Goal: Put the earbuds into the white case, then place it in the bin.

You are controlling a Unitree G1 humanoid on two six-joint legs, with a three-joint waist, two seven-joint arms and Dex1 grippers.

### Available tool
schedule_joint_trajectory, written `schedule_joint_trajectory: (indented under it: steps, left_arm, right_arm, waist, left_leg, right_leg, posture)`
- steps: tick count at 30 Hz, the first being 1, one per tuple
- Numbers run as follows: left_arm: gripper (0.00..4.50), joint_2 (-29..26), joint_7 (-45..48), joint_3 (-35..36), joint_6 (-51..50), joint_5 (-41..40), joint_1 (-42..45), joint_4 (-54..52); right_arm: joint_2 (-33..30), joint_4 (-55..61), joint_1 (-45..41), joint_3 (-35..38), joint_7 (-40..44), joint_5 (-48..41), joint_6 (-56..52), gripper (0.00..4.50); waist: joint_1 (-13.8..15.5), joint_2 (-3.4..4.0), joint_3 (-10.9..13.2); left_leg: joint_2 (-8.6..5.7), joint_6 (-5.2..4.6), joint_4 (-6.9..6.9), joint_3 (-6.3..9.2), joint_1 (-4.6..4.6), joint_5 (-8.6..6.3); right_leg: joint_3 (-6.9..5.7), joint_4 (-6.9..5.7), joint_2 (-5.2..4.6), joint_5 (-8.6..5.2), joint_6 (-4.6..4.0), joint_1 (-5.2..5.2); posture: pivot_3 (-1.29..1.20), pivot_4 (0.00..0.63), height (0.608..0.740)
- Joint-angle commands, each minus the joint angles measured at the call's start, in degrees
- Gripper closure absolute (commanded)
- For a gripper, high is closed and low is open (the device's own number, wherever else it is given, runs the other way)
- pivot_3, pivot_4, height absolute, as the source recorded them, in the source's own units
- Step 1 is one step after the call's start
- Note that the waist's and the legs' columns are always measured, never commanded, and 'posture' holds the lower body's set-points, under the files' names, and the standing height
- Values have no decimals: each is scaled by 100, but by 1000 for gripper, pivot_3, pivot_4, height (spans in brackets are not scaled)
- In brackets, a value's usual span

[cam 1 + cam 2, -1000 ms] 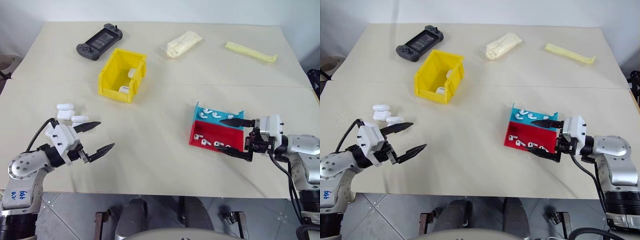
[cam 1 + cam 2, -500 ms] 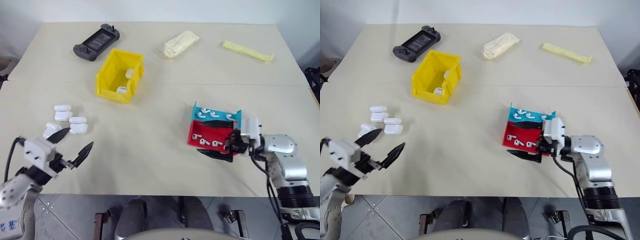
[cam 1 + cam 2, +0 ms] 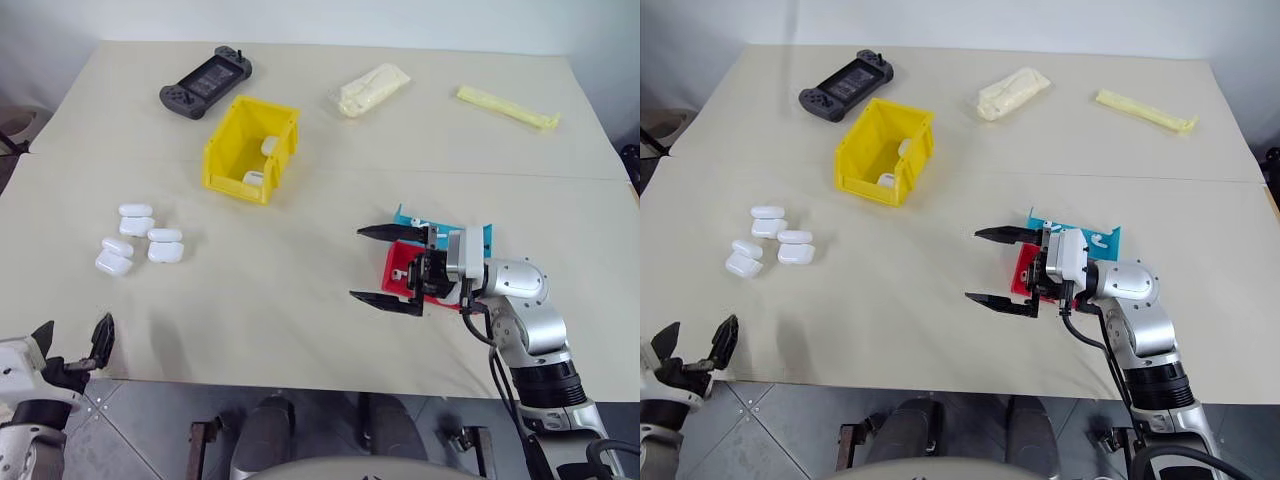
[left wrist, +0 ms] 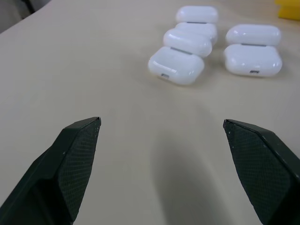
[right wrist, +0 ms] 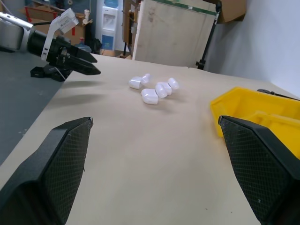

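Several white cases (image 3: 135,238) lie in a cluster at the table's left; the nearest one (image 4: 176,65) sits ahead of my open left gripper (image 4: 160,123), well apart from it. That gripper (image 3: 75,335) hovers at the table's near left edge, empty. The yellow bin (image 3: 222,160) stands further back with two white cases inside. My right gripper (image 3: 356,264) is open and empty, pointing left just past the red tray (image 3: 403,272). It covers most of that tray and the blue tray (image 3: 1108,235) behind it. Earbuds peek out in both trays.
A black game console (image 3: 205,82) lies at the back left. A cream packet (image 3: 372,88) and a yellow strip (image 3: 505,105) lie along the back. Bare tabletop (image 3: 280,270) separates the cases from the trays.
My left gripper has pulled back from beside the cases to the table's near left edge. My right gripper has swung left across the red tray. The camera has shifted slightly.
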State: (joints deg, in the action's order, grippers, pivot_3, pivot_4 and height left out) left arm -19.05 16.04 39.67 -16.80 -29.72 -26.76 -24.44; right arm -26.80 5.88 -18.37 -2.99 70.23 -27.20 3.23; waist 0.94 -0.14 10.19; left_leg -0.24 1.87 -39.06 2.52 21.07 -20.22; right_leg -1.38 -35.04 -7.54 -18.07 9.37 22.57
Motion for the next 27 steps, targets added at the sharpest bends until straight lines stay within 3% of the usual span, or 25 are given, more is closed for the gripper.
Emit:
schedule_joint_trajectory:
  steps: [1, 5, 8, 10, 13, 18, 27]
  left_arm:
    - [49, -873, -214, 147, -1222, -498, 352, -544]
    - [49, -1980, -733, 48, -3152, -1160, 1122, -922]
    - [49, -2421, -1332, -124, -4631, -1599, 1985, -1027]
    - [49, -2483, -1744, -350, -5822, -1755, 2764, -1013]
    - [49, -2134, -2207, -580, -7241, -1695, 3834, -762]
    - [49, -1927, -2713, -867, -7570, -1537, 4549, -268]
    - [49, -1808, -2864, -1041, -7570, -1352, 4845, 215]
  right_arm:
    - [-151, -75, -17, 172, 13, -56, 9, 0]
    - [-273, 22, 126, 115, 124, -149, -139, 0]
    - [-310, 134, 254, 85, 195, -180, -181, 0]
    - [-301, 147, 275, 83, 186, -167, -181, 0]
    - [-287, 152, 264, 105, 137, -150, -174, 0]
    - [-302, 225, 305, 153, 71, -141, -170, 0]
    - [-294, 509, 505, 182, -200, -132, -196, 0]
  waist:
    - [4, 0, 0]
    - [-36, 0, 0]
    - [-107, 3, 1]
    - [-119, 3, 1]
    - [-138, 3, 1]
    - [-191, 0, 2]
    - [-161, 0, 2]
  left_leg:
    - [0, 0, 0, 1, 1, 0]
    - [-1, -1, 2, 23, -4, 0]
    - [-4, -1, 7, 33, -6, -1]
    - [-3, -1, 7, 35, -3, 0]
    - [-4, 1, 6, 30, -8, 1]
    - [-2, 7, 7, 28, -7, 3]
    - [-3, 11, 5, 28, -4, 5]
  right_leg:
    - [-1, -2, 1, 0, -1, 0]
    - [13, -33, -3, 1, -1, 2]
    - [17, -39, -3, 0, -3, 7]
    - [15, -40, 0, 0, -3, 10]
    - [21, -49, 2, 0, -3, 13]
    - [25, -56, 7, -1, -4, 23]
    - [24, -52, 4, -1, -4, 24]
  posture:
    - [0, 150, 740]
    - [0, 150, 740]
    - [0, 150, 740]
    - [0, 150, 740]
    - [0, 150, 740]
    - [0, 150, 740]
    - [0, 150, 740]
